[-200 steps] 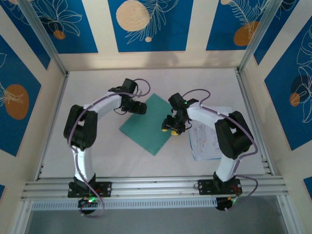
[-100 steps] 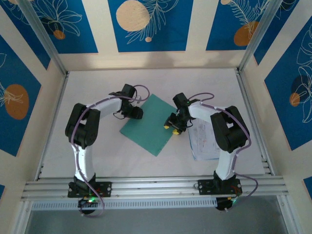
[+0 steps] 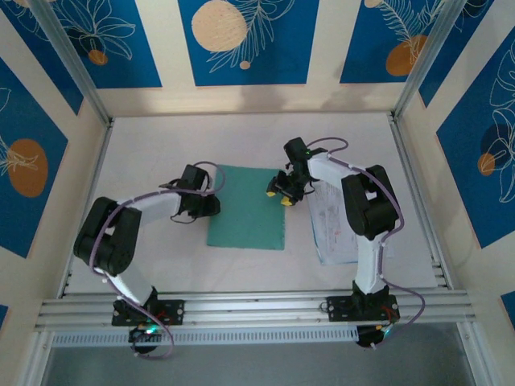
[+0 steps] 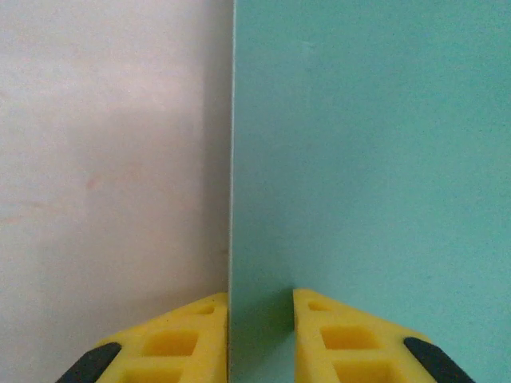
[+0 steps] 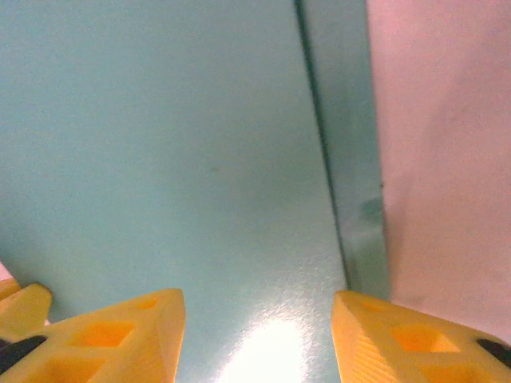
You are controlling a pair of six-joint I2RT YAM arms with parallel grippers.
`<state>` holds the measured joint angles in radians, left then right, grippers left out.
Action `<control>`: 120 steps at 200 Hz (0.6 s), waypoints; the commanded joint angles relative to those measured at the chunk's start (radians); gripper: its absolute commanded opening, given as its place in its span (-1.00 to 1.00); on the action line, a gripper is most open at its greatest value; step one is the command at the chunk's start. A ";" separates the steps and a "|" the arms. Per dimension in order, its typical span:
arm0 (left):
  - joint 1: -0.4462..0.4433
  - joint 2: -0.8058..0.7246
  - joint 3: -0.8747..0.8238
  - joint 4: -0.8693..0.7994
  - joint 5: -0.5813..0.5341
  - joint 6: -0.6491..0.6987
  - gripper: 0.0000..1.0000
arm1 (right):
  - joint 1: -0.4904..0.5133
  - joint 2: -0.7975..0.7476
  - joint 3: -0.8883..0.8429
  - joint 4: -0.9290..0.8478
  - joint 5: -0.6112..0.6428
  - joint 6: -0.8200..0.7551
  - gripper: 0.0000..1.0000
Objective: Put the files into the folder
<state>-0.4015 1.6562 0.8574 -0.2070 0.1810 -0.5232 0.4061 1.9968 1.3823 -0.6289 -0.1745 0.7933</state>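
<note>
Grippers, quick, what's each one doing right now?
Left gripper: nearly closed astride the folder edge; grip cannot be told.
Right gripper: open above the folder, holding nothing.

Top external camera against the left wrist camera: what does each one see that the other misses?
The top external view takes in the left arm and right arm, the whole teal folder lying flat, the files stacked beside it on the right, and the blue patterned walls. The left wrist view gives a close-up: the folder's straight left edge running up between two yellow fingertips, jaws a narrow gap apart. Both share the folder and the pale table.
</note>
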 commanded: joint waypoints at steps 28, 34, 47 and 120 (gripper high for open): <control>-0.011 -0.034 -0.076 0.054 0.061 -0.097 -0.57 | -0.001 -0.192 -0.183 0.067 -0.039 0.010 0.11; -0.011 -0.033 -0.077 0.052 0.063 -0.094 -0.57 | -0.002 -0.198 -0.198 0.078 -0.048 0.013 0.11; -0.011 -0.037 -0.085 0.049 0.059 -0.090 -0.57 | -0.003 -0.202 -0.220 0.094 -0.056 0.020 0.11; -0.010 -0.067 -0.110 0.026 0.031 -0.066 -0.60 | 0.000 -0.175 -0.246 0.106 -0.055 0.015 0.10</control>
<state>-0.4042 1.5978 0.7673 -0.1287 0.2211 -0.6010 0.4061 1.8050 1.1553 -0.5297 -0.2028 0.8051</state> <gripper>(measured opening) 0.199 0.552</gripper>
